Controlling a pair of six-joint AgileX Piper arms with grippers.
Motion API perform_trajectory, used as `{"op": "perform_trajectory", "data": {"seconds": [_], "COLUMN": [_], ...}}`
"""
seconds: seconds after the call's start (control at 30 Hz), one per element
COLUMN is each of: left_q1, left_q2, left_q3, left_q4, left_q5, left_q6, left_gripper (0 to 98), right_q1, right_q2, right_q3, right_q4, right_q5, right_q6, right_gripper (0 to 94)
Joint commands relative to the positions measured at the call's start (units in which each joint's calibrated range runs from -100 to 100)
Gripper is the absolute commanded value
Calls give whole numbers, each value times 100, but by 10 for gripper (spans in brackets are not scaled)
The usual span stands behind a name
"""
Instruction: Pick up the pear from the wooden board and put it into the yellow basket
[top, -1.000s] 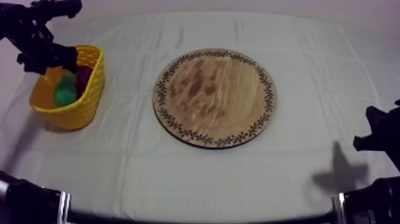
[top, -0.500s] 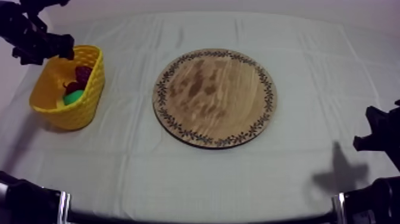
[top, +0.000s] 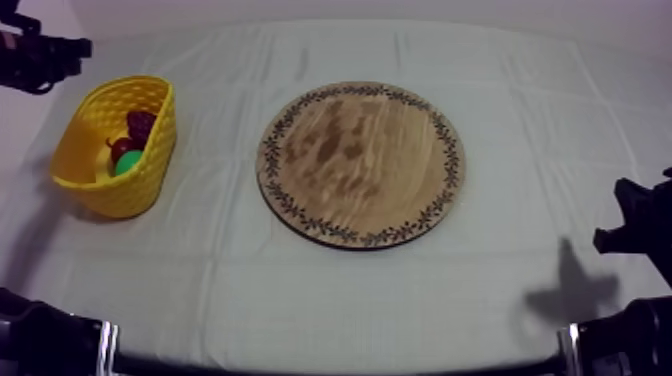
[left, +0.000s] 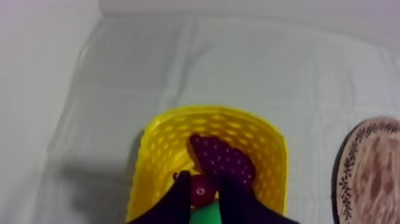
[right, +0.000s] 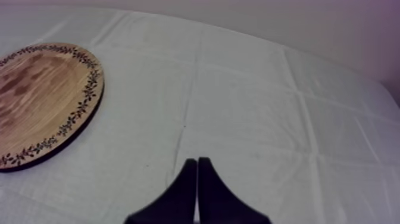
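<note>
- Step in hand: by my judgement the placing step is complete; the green toy pear (top: 127, 163) lies inside the yellow perforated basket (top: 112, 196) at the left side of the worktop (top: 300, 300); the round wooden board with the leaf-patterned rim (top: 360, 165) carries no fruit.
- Left end effector (left: 202, 182): fingers apart, nothing gripped; it points down toward the inside of the basket, and the pear shows between the fingers; in the top view the arm sits beyond the basket's far left corner, apart from the rim.
- Right end effector (right: 197, 162): fingers together as a narrow wedge, gripping nothing; it sits over bare cloth beside the board, well apart from the basket.
- Next move, as I judge it: bring the left arm to its rest position at the left side; let the fingers close and stay above the rim, since the basket looks light and a snagged wall could tip it; the right arm needs no action.
- Other contents: a bunch of dark purple toy grapes (left: 221, 158) and a small red fruit (left: 199, 190) share the basket; the pear touches the small red fruit; the grapes lie toward the far wall.
- Obstructions: none visible on the return path; the board lies well apart from the basket, with open cloth between.
</note>
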Motion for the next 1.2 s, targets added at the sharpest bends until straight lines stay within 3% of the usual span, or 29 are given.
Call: {"op": "perform_trajectory", "data": {"seconds": [0.0, 0.13, 0.4, 0.6, 0.77, 1.17], "left_q1": [-113, -323, -353, -370, -436, -456], "left_q2": [-748, -1731, -3981, -5540, -6300, -7036], "left_q3": [262, 843, 2547, 3865, 4697, 5587], "left_q4": [74, 295, 556, 1028, 1309, 1301], "left_q5": [-345, -952, -2071, -2286, -2365, -2144], "left_q6": [-43, -183, -271, -774, -958, -848], "left_gripper": [75, 43, 16, 3, 1, 0], "right_q1": [1, 1, 1, 1, 1, 1], "right_q2": [1, 1, 1, 1, 1, 1], "right_q3": [5, 5, 5, 5, 5, 5], "right_q4": [0, 0, 0, 0, 0, 0], "right_q5": [1, 1, 1, 1, 1, 1], "right_q6": [0, 0, 0, 0, 0, 0], "right_gripper": [5, 5, 5, 5, 5, 5]}}
